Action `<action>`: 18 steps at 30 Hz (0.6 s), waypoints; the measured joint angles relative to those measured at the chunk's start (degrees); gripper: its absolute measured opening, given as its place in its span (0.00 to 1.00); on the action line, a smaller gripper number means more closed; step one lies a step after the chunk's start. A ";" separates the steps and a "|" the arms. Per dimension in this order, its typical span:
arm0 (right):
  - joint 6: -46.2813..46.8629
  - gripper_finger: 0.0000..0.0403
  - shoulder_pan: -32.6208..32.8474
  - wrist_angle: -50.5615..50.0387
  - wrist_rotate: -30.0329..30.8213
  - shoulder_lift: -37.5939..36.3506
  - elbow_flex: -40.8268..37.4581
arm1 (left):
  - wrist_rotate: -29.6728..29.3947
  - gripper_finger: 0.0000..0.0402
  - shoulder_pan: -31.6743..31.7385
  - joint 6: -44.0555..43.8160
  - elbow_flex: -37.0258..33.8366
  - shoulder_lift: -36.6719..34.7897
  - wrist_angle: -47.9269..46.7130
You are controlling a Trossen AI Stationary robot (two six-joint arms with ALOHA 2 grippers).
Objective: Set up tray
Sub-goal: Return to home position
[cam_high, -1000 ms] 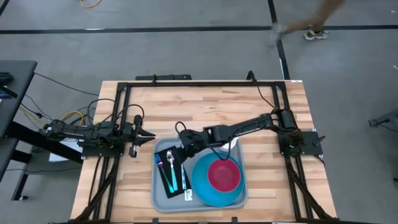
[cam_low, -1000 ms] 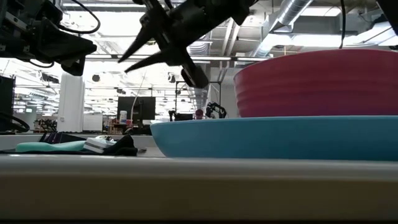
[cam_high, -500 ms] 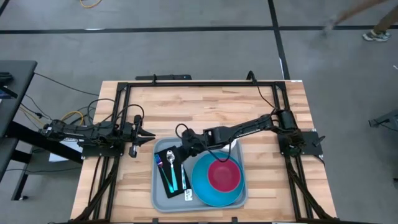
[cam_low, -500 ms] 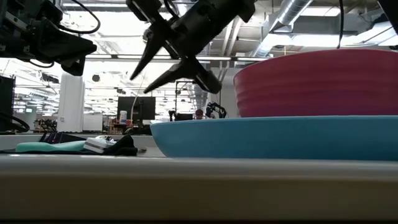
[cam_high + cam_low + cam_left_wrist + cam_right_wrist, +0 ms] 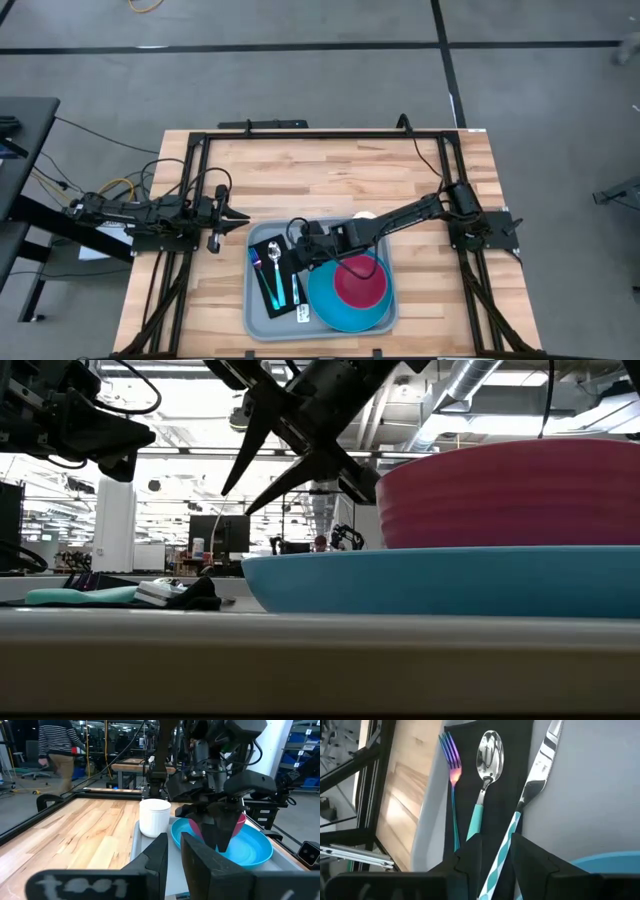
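The tray (image 5: 262,325) lies flat in the middle of the bench (image 5: 320,170), close to its near edge. On its left part is a black napkin (image 5: 512,765) with a fork (image 5: 452,775), a spoon (image 5: 482,790) and a knife (image 5: 535,785) side by side. A blue plate (image 5: 325,300) with a red bowl (image 5: 362,283) fills the right part, and its rim comes close to the tray's right rim. A white cup (image 5: 365,215) stands at the tray's far edge. The far half of the bench is bare wood, with a black rail (image 5: 320,134) round it.

The right gripper (image 5: 235,504) hangs in the air over the far end of the napkin, beside the plate. Its jaws are part open and hold nothing. The left gripper (image 5: 243,218) waits off the tray's far left corner, jaws only a little apart and empty.

A second ago the right arm hid part of the cup. Now the arm has pulled back toward the plate, and the cup's far side shows. The tray and the things on it have not moved.
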 joint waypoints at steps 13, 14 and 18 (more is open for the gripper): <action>-7.56 0.24 0.26 0.56 3.05 0.00 0.00 | 0.00 0.10 0.02 0.00 0.00 0.00 0.00; -9.33 0.24 0.26 2.09 3.78 -0.01 0.00 | 0.00 0.10 0.00 0.00 0.00 0.00 0.00; -21.58 0.24 1.04 6.61 7.73 -3.13 -0.03 | 0.00 0.10 0.01 0.00 0.00 0.00 0.00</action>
